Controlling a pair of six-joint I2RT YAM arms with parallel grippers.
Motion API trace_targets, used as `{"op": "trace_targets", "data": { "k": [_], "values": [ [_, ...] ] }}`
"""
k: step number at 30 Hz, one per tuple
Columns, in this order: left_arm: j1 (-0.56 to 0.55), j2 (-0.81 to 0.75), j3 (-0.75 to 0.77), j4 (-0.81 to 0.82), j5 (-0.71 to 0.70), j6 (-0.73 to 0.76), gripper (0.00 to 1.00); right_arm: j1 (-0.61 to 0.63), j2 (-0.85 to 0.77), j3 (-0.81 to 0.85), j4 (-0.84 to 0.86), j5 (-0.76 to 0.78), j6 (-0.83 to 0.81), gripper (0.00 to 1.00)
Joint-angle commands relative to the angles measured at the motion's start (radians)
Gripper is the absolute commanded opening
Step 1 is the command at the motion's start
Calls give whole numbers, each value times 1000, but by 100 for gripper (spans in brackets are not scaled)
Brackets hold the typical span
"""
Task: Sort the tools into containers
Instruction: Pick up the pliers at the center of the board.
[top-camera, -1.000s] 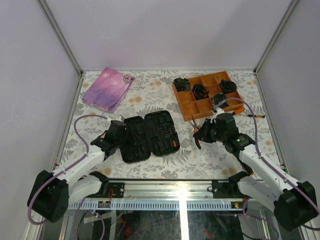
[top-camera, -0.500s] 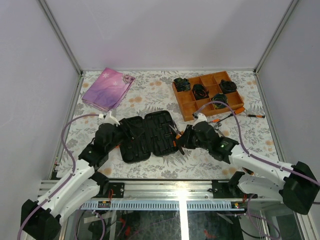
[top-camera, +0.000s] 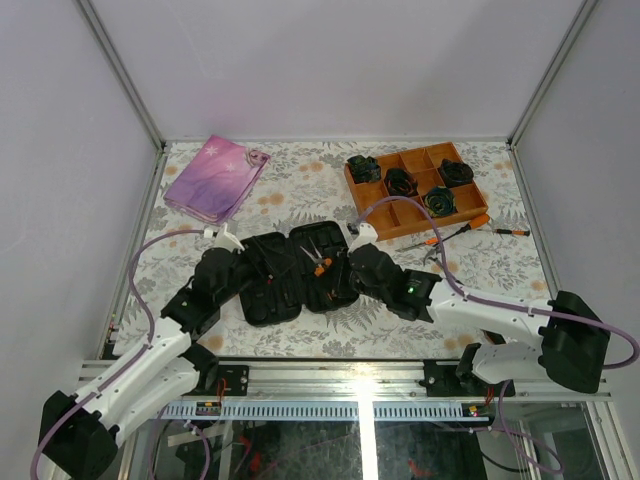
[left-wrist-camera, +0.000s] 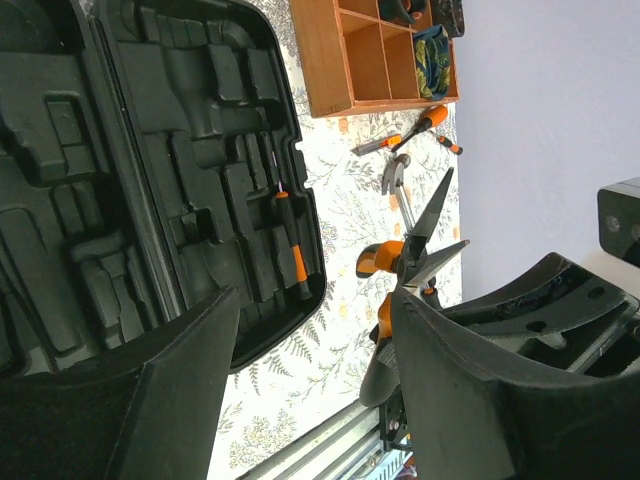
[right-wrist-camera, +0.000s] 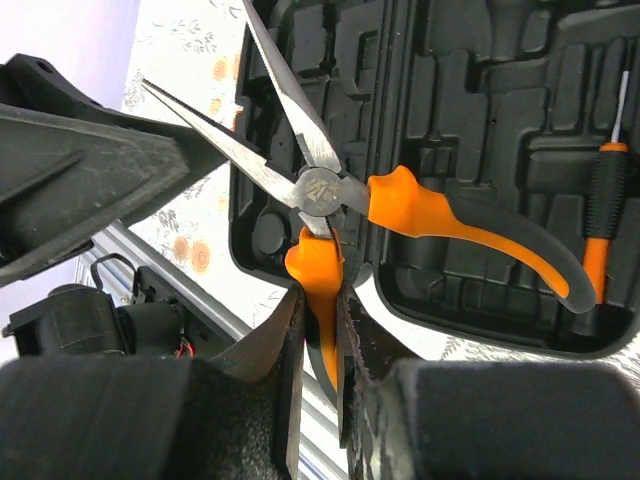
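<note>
Right gripper seen clamped on one orange handle of long-nose pliers; other handle left free, splayed out. Pliers held over open tool case, above its right half near hinge, jaws parted, tips pointed toward case's left half. Left gripper held over case's left half, fingers apart, nothing between. One screwdriver seated in slot by case's right edge. Loose screwdriver noted on table, right of case.

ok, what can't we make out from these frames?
- Right wrist: pliers' lower handle end, hidden between the right gripper's fingers.
- Top: tool case's left half, partly covered by the left gripper.
- Top: loose tools beside the tray, too small to identify.
- Left wrist: tray's far compartments, cut off by the top edge.
</note>
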Motion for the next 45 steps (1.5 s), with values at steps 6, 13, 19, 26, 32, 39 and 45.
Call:
{"op": "trace_targets", "data": {
  "k": [6,13,19,26,32,39,45],
  "values": [
    [-31,-11,0,73,-15,-12,62,23,31,84,97,40,26,0],
    [-49,-28,-5,91,-25,-12,63,24,69,114,73,25,39,0],
    [-63,-24,-10,117,-28,-1,64,33,108,142,80,-7,41,0],
    [-71,2,-26,127,-56,7,64,44,133,149,144,-100,24,0],
    [-76,32,-19,126,-92,9,61,57,149,145,206,-176,37,0],
    [-79,59,-5,112,-108,10,29,68,141,137,226,-184,59,0],
    [-83,54,1,101,-108,19,4,67,154,149,231,-190,61,3]
  ]
}}
